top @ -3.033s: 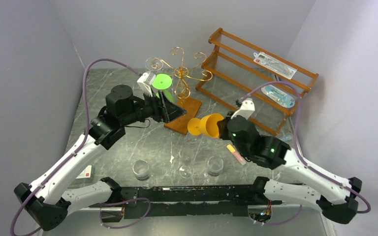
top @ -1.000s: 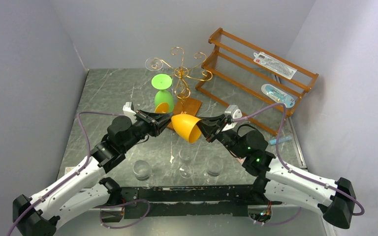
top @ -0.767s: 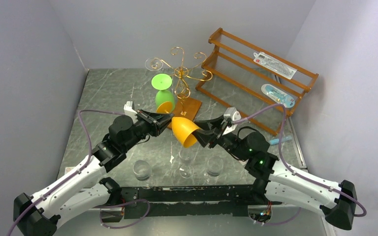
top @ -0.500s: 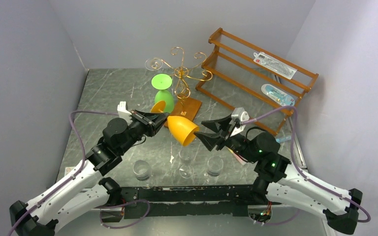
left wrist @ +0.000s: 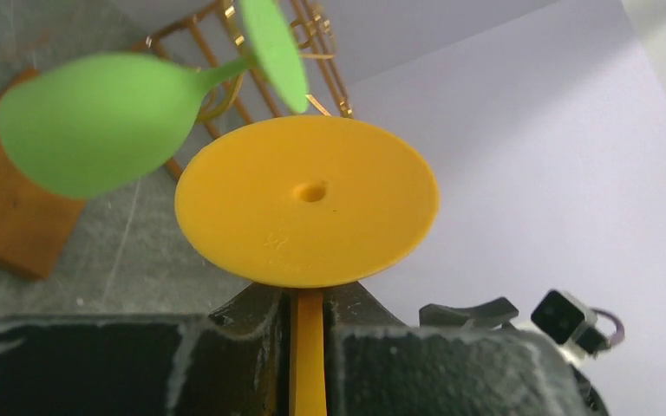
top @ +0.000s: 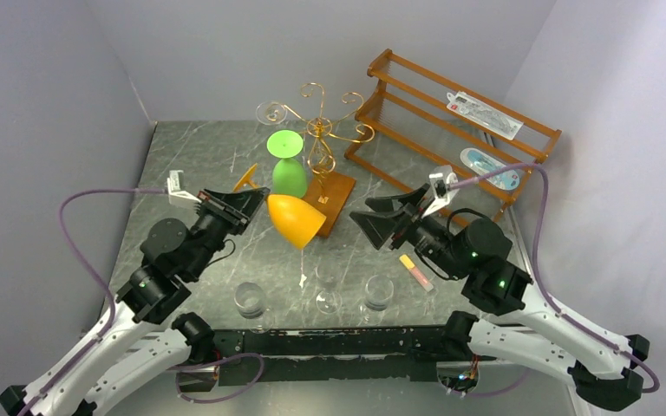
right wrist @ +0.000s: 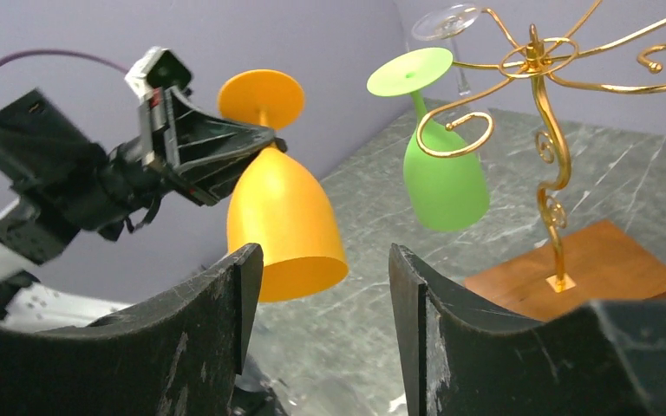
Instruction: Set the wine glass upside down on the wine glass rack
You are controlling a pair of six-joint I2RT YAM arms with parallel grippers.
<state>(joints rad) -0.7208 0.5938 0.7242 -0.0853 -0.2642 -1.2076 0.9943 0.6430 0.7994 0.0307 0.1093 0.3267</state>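
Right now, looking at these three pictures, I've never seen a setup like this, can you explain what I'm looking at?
These are two robot arms bolted to a table. One picture looks down from above; the other two come from a camera on each wrist. The left gripper is shut on the stem of an orange wine glass, mouth down. The right gripper is open and empty. On the table stand a gold wine glass rack with a green glass hanging on it, a wooden shelf and three clear glasses.
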